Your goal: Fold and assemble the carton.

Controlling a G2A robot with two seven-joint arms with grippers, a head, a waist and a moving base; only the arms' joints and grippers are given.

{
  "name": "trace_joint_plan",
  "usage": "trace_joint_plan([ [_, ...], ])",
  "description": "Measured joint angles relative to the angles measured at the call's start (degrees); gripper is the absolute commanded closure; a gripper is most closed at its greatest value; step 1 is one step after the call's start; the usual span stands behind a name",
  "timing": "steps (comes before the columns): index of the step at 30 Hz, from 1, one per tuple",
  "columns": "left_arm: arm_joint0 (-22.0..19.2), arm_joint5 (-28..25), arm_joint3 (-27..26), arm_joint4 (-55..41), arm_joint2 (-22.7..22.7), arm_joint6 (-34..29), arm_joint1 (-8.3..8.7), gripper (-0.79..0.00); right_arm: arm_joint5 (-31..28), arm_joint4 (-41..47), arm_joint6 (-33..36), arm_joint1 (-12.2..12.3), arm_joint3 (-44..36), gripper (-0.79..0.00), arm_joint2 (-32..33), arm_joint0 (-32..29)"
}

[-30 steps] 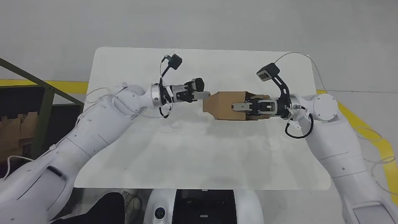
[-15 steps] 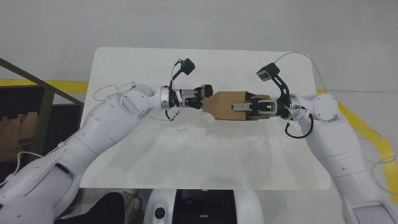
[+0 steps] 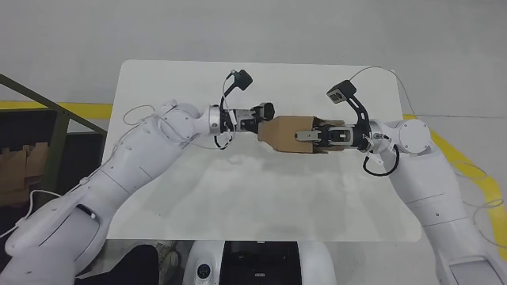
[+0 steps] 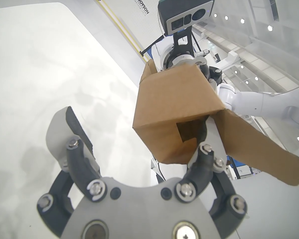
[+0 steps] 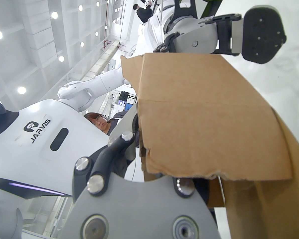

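Carton, one, brown, lying lengthwise over table centre. Right gripper, right of table centre, clamps carton wall, apparently to steady body for folding. Left gripper, just left of table centre, jaws spread wide. One finger touches loose end flap, other clear; likely placed to push flap inward. Grippers: two.
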Motion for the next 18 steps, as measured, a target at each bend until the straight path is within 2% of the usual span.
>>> trace_joint_plan([
  [10,0.9,-1.0,1.0,-0.1,-1.6,0.0,-0.7,-0.785,0.0,0.0,0.0,0.0,0.0,0.0,0.0,0.0],
  [18,4.5,-4.4,0.5,-2.6,-6.7,-2.2,0.96,-0.785,0.4,-0.5,-1.0,0.0,-0.6,0.0,0.0,-0.4],
])
